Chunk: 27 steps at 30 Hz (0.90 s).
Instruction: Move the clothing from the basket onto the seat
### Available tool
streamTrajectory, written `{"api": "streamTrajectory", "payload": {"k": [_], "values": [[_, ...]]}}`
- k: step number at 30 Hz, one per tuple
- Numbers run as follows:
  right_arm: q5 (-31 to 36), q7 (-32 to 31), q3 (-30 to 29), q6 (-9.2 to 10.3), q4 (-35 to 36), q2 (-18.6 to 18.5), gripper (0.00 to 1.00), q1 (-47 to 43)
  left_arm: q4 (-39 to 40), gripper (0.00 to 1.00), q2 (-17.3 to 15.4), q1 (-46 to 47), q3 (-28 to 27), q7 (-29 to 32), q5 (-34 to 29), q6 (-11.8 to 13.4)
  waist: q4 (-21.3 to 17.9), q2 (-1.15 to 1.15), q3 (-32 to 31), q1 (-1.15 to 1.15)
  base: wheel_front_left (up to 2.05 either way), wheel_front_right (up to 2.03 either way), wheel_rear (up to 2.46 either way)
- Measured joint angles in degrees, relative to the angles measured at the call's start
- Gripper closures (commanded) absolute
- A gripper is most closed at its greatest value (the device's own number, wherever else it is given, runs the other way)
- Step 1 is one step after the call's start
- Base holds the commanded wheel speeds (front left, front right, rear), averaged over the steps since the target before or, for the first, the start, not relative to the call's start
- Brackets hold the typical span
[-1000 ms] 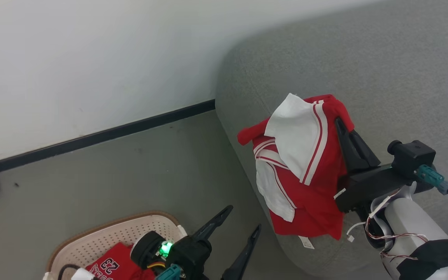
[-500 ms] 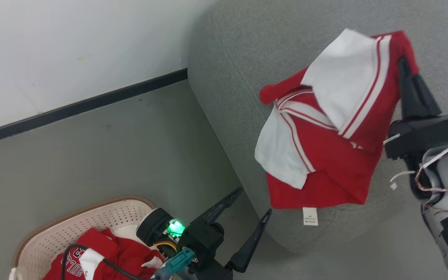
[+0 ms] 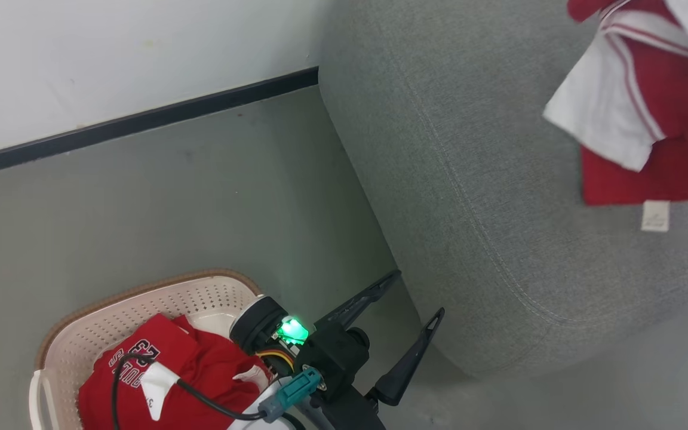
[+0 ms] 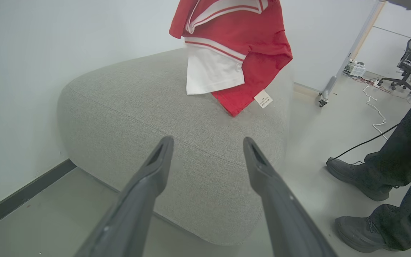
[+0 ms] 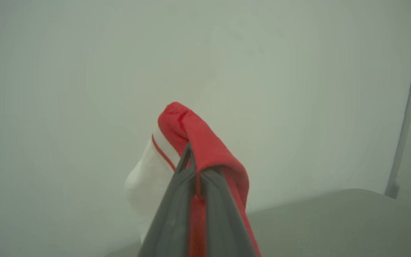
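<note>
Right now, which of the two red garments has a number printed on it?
The garment in the basket, printed with a black 23. The hanging garment, pinched by the right gripper above the sofa, shows white panels and stripes instead.

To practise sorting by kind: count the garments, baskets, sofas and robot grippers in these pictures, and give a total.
Garments: 2, the hanging garment and the basket garment
Baskets: 1, the basket
Sofas: 1, the sofa
Grippers: 2, left gripper and right gripper
Total: 6

red garment [image 3: 648, 89] over seat [image 3: 469, 149], jersey [image 3: 200, 370] in basket [image 3: 141, 298]
</note>
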<state>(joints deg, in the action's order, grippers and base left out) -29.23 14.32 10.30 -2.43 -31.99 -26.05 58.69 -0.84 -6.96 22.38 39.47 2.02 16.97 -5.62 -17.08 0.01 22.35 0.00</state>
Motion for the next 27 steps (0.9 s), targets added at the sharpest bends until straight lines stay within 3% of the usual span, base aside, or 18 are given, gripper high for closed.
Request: {"api": "streamTrajectory", "payload": {"k": [10,20,27], "values": [[-0.02,0.40,-2.97,0.48,-4.88,-3.64,1.00,5.27,-0.35,0.00,0.87,1.42,0.46,-0.19,0.00,-0.44,4.07,0.00,2.63,0.00,0.00,0.00,0.00],[-2.38,0.38,-2.00,-0.13,-15.85,0.94,1.00,-0.08,-1.01,0.00,0.47,2.97,0.35,-0.45,0.00,-0.47,5.81,0.00,5.87,0.00,0.00,0.00,0.00],[-3.21,0.38,-2.52,-0.88,-20.49,1.76,1.00,-0.54,-1.58,0.00,0.22,3.34,0.78,-0.63,-0.01,-0.53,6.02,0.00,6.34,0.00,0.00,0.00,0.00]]}}
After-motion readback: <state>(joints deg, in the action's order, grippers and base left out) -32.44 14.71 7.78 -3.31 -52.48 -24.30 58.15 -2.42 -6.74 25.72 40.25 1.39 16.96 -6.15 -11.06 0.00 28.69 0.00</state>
